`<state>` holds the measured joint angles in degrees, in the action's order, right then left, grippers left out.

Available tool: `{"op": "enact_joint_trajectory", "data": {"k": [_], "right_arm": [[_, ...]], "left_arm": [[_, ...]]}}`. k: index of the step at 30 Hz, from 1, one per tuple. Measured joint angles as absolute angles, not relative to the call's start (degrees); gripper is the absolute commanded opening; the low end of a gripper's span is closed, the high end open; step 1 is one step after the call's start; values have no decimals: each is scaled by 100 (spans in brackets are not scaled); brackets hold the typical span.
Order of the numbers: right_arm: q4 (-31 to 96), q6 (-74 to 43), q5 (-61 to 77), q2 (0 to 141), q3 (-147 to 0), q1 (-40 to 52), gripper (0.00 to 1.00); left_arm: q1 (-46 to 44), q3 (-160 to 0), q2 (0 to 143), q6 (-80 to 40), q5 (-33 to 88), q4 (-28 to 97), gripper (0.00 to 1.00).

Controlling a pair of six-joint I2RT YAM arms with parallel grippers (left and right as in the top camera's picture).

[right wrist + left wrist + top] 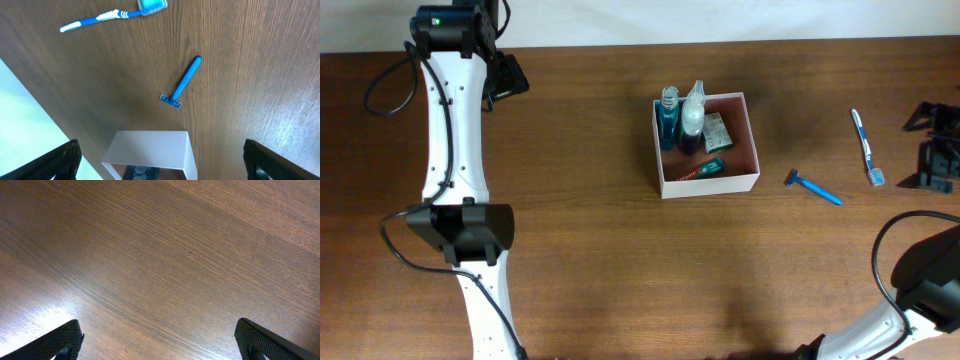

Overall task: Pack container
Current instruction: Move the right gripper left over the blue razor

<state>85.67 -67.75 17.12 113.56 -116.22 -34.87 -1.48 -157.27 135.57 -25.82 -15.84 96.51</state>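
Left claw (160, 342), right claw (932, 150) wide, empty; container (712, 185) with bottles (669, 120), perhaps toothpaste (712, 168); razor (813, 187) nearby.

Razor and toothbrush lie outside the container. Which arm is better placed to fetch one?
Probably the right. The razor and toothbrush lie right of the container, both seen from the open right gripper; the open left gripper faces only bare table, far off.
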Motion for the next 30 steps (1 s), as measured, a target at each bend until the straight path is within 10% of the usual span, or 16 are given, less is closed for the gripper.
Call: {"op": "enact_joint_trajectory", "data": {"k": [30], "right_arm": [[5581,-10180,423,11542,-8256,-2314,99]], "left_arm": [[-148,-15727,13557,-2582,-1581,9653,100]]}}
